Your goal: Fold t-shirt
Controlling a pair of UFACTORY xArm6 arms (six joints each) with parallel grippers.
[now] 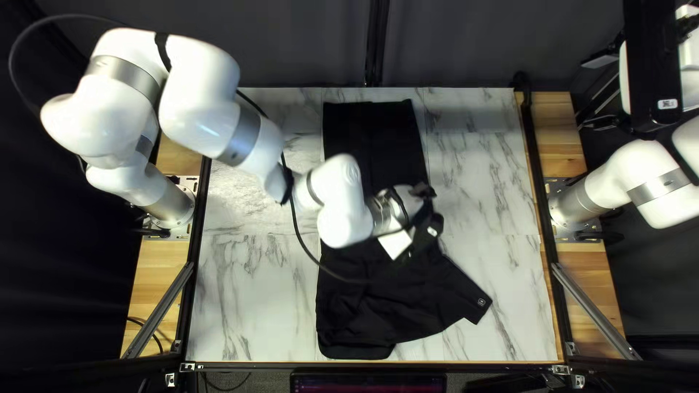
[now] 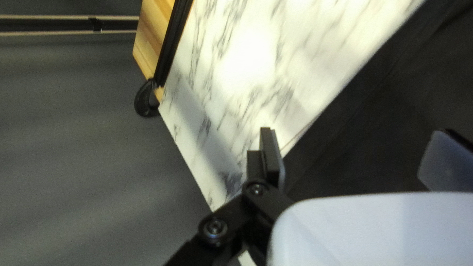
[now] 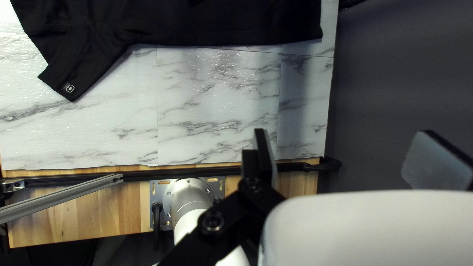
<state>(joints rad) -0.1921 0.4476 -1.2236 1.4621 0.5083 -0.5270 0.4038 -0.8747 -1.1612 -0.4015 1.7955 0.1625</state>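
1. What gets in the way first is the robot's left arm (image 1: pixel 341 207): it reaches from the table's left edge right across the black shirt (image 1: pixel 368 298), hiding a good piece of its middle.
2. A thin black cable (image 1: pixel 312 257) droops off that arm and crosses above the cloth.
3. The shirt itself lies lengthwise on the marble-patterned table (image 1: pixel 502 196), one end near the far edge, the rumpled end by the near edge. A sleeve (image 1: pixel 466 295) with a small light badge pokes out toward the right side.
4. Black rails (image 1: pixel 540 196) run down both sides, with wooden boards (image 1: pixel 569 271) outside them and slanted metal braces (image 1: pixel 593 309) near the front. A screen (image 1: pixel 368 383) sits below the near edge, and a dark curtain (image 1: pixel 466 44) hangs behind.
5. The left arm bends high near its base, then stretches down toward the middle. Its claw, the left gripper (image 1: pixel 435 207), is at the shirt's right-hand side, fingers spread wide with nothing clasped; dark cloth shows between and beyond them. Whether they touch it, I can't tell.
6. The right arm (image 1: pixel 666 185) is raised beside its base, well apart from the shirt. Its claw, the right gripper (image 1: pixel 587 94), gapes too, nothing held.
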